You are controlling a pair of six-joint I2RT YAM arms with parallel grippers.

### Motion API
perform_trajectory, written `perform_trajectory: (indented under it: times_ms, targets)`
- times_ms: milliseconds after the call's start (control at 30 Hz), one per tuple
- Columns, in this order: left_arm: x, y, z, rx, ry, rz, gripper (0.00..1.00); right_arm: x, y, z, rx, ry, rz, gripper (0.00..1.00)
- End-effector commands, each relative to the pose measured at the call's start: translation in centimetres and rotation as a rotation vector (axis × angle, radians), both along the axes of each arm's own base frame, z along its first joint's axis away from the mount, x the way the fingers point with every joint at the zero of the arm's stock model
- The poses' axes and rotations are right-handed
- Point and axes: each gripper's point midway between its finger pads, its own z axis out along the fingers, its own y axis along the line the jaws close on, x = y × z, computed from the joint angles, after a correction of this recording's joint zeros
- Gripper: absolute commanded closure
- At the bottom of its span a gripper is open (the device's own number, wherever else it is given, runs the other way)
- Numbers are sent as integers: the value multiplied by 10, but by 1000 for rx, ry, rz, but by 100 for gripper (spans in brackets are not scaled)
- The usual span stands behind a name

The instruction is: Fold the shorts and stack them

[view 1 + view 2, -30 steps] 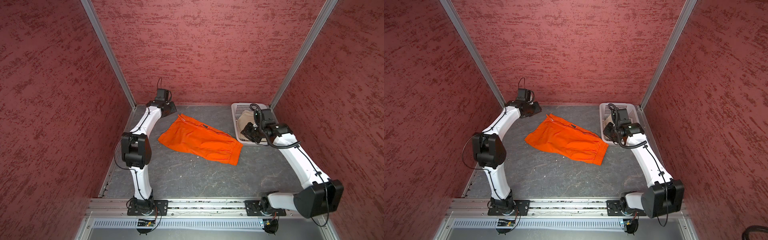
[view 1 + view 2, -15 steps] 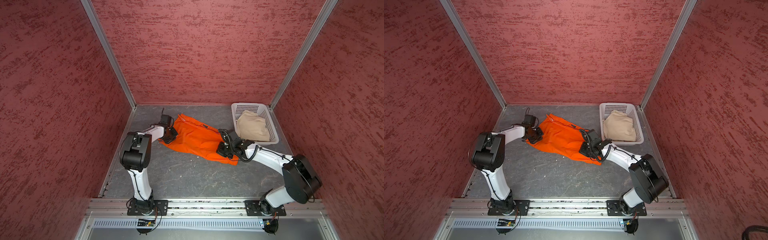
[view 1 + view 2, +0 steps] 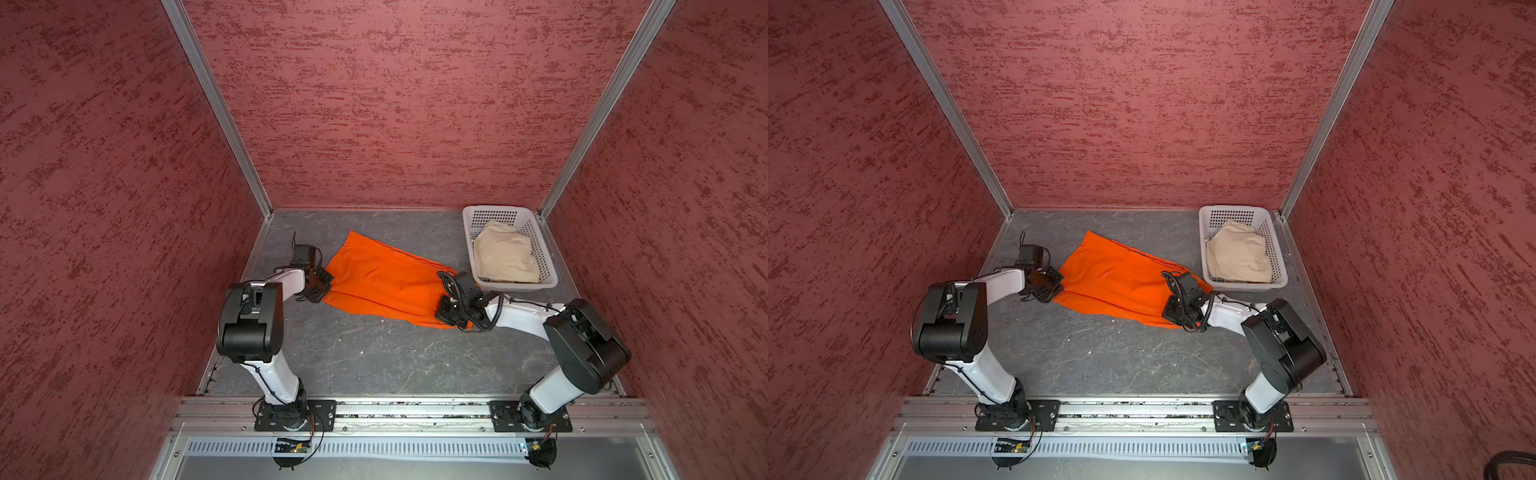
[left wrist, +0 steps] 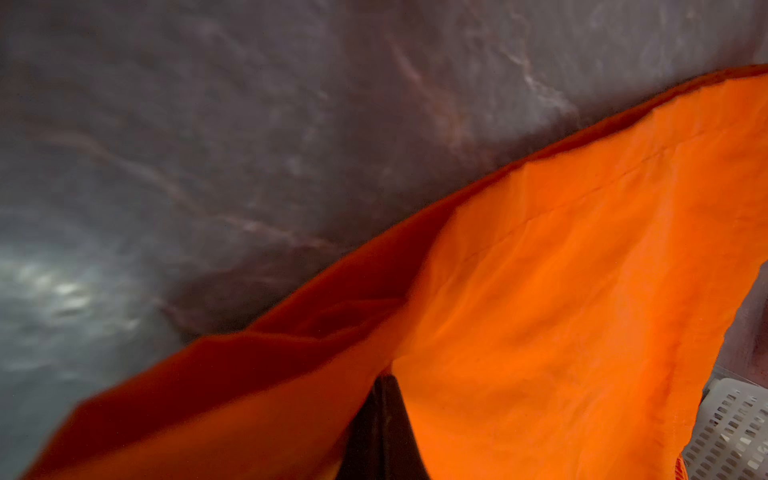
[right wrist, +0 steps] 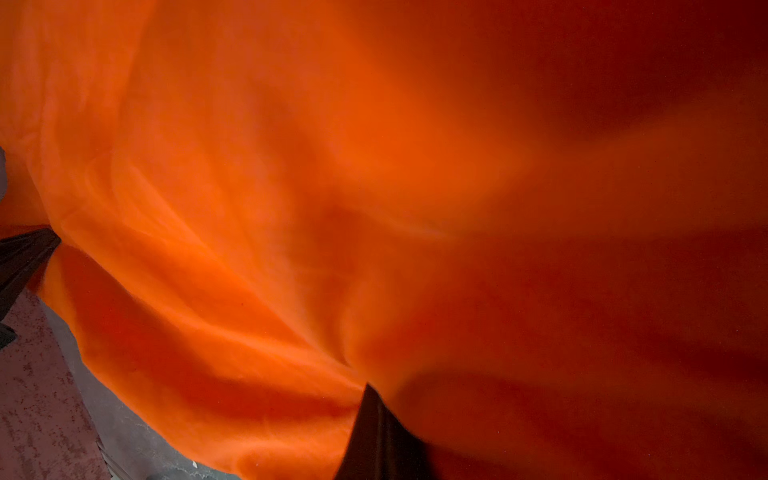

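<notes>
The orange shorts (image 3: 382, 282) (image 3: 1113, 278) lie spread on the grey floor in both top views. My left gripper (image 3: 322, 286) (image 3: 1054, 289) is at their left end, shut on the cloth. In the left wrist view its closed tips (image 4: 384, 380) pinch an edge of the orange shorts (image 4: 561, 291), which rise off the floor. My right gripper (image 3: 442, 309) (image 3: 1169, 311) is at the right end, shut on the orange shorts (image 5: 291, 166) at its tips (image 5: 370, 390). The beige shorts (image 3: 505, 253) (image 3: 1237, 253) lie bunched in the basket.
A white perforated basket (image 3: 494, 210) (image 3: 1231, 208) (image 4: 731, 428) stands in the back right corner, just behind my right wrist. Red textured walls close in the back and both sides. A metal rail (image 3: 395, 409) with the arm bases runs along the front.
Both arms came down from the back, the left from the back left corner and the right from over the basket. They reached the orange shorts' two ends and closed on the cloth.
</notes>
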Motion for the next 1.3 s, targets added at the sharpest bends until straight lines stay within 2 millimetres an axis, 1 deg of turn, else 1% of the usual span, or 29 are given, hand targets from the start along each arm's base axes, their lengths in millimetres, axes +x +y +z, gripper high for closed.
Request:
perform_trajectory:
  times_ms: [0,67,100,167,267,333,400,467,567,700,800,867,933,967,1033,1100,1167,1200,1267]
  targets:
    - [-40,14,-19,35,113,40,100,-35,-15,-24,-102,97,58,100]
    - [-45,10,-10,13,93,37,100,-40,-1,-19,-103,81,115,100]
    - [-47,7,0,-1,70,33,100,-41,2,-16,-108,82,125,100]
    - [-49,0,21,-3,17,13,100,-39,3,-7,-119,66,124,93]
    - [-48,-16,56,-4,-75,-43,95,-23,9,27,-103,-17,114,83]
    - [-48,-32,75,-15,-121,-84,95,-12,20,55,-70,-84,119,82]
    - [-49,-49,86,-31,-143,-121,96,-8,36,73,-34,-124,137,83]
    - [-52,-68,89,-53,-149,-162,97,-9,57,82,11,-143,165,86]
    - [-59,-93,83,-78,-121,-204,100,-14,87,83,85,-141,192,91]
    - [-70,-119,66,-84,-70,-254,100,-23,123,74,198,-117,228,97]
    - [-78,-126,48,-82,-25,-258,100,-30,145,66,266,-86,277,100]
    - [-81,-123,34,-73,3,-243,100,-34,159,61,313,-71,306,100]
    - [-83,-117,21,-51,32,-234,100,-36,166,54,344,-48,314,100]
    - [-84,-113,15,-39,50,-229,100,-37,166,47,341,-33,304,100]
    - [-87,-107,2,-30,84,-220,100,-38,159,33,314,0,271,100]
    - [-93,-99,-11,-24,116,-201,100,-43,145,16,282,42,227,100]
    - [-99,-93,-21,-24,143,-184,100,-48,127,0,247,80,181,100]
    - [-103,-90,-25,-24,159,-176,100,-53,113,-10,219,101,155,100]
    - [-108,-83,-32,-20,173,-164,100,-62,90,-23,179,134,116,100]
